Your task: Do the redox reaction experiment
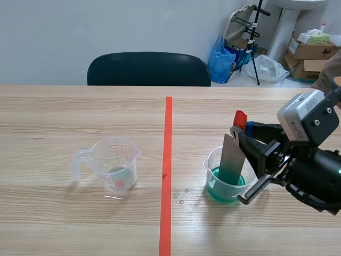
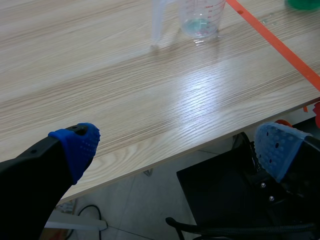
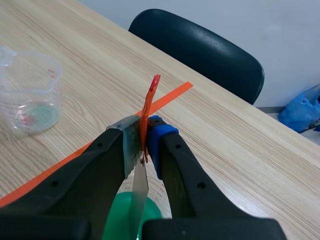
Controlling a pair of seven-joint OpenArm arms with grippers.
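A small clear beaker (image 1: pixel 224 184) of green liquid stands right of the red tape line. A grey metal strip (image 1: pixel 233 157) with a red-orange tab on top stands in it, its lower end in the liquid. My right gripper (image 1: pixel 242 130) is shut on the strip's upper part. In the right wrist view the strip (image 3: pixel 140 192) runs down from my right gripper (image 3: pixel 142 137) into the green liquid (image 3: pixel 117 220). A clear measuring jug (image 1: pixel 113 162) holding a little liquid sits on the left. My left gripper (image 2: pixel 177 145) is open by the table's near edge, with the jug (image 2: pixel 200 17) far ahead.
A few droplets (image 1: pixel 181 196) lie on the table between the tape line and the beaker. A black chair (image 1: pixel 148 69) stands behind the far edge. Boxes and bags sit on the floor at the back right.
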